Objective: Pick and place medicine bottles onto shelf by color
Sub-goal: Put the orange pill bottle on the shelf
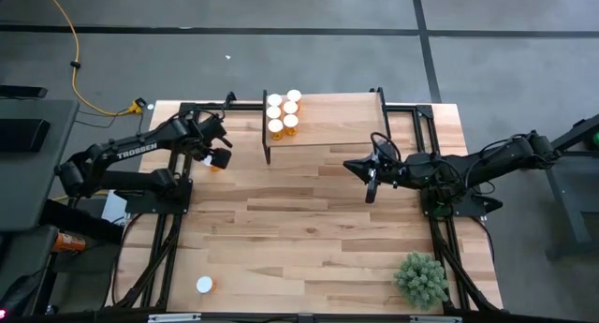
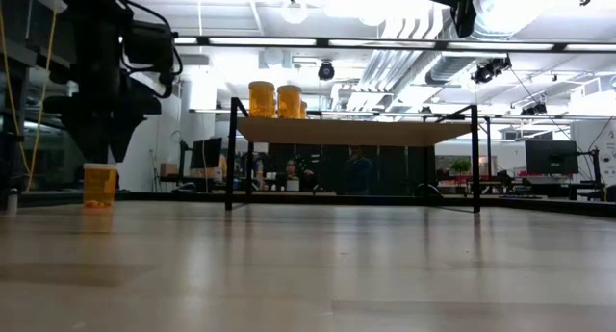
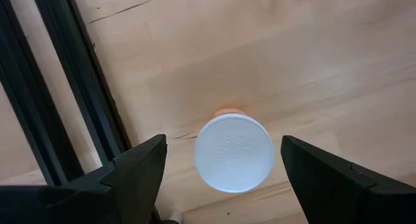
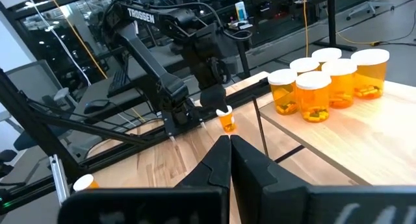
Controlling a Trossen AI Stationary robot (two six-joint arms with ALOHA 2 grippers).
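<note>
One orange medicine bottle with a white cap (image 3: 234,152) stands upright on the table near its far left (image 2: 99,186). My left gripper (image 3: 223,146) points down over it, open. One finger (image 3: 140,172) is on each side of the cap, apart from it. The shelf (image 1: 337,126), a light-wood board on black legs, stands at the table's far middle. Several more medicine bottles (image 1: 283,110) stand in a cluster at its left end (image 4: 325,81). My right gripper (image 1: 371,187) hangs shut in the air in front of the shelf's right half and holds nothing.
Another orange medicine bottle (image 1: 204,286) is on the table near the front left corner. A green bushy plant (image 1: 421,278) sits at the front right. The black frame rails (image 3: 78,107) run close beside my left gripper. The table's middle is bare wood (image 1: 299,220).
</note>
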